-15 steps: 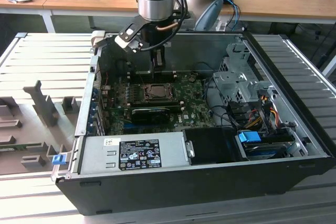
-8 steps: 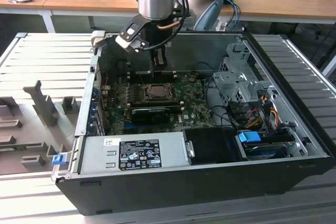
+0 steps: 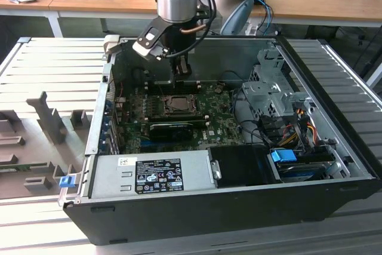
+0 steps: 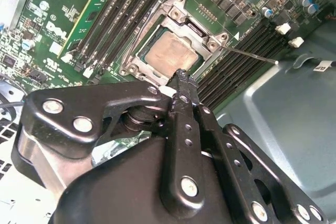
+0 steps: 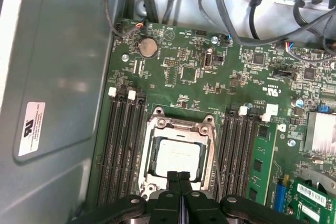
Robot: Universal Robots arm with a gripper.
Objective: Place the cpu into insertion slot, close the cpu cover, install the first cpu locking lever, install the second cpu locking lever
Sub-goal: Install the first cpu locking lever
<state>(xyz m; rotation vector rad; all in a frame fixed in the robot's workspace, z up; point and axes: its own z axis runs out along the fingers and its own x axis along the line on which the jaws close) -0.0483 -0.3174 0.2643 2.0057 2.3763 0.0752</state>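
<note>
One cpu [image 5: 176,154], seated in slot [image 3: 165,106], cover [image 5: 210,150] down; tool [image 5: 179,176] clenched, empty, at slot's 12 o'clock, exterior view.

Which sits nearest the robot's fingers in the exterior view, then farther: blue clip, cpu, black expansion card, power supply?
From the fingers:
1. cpu, in the socket.
2. black expansion card, beside the socket.
3. power supply, along the case's near side.
4. blue clip, at the case's corner, exterior view's left.

1 cpu [image 5: 177,157], 1 cover [image 5: 208,153], 1 mobo [image 5: 210,95], 1 gripper [image 5: 179,176]
</note>
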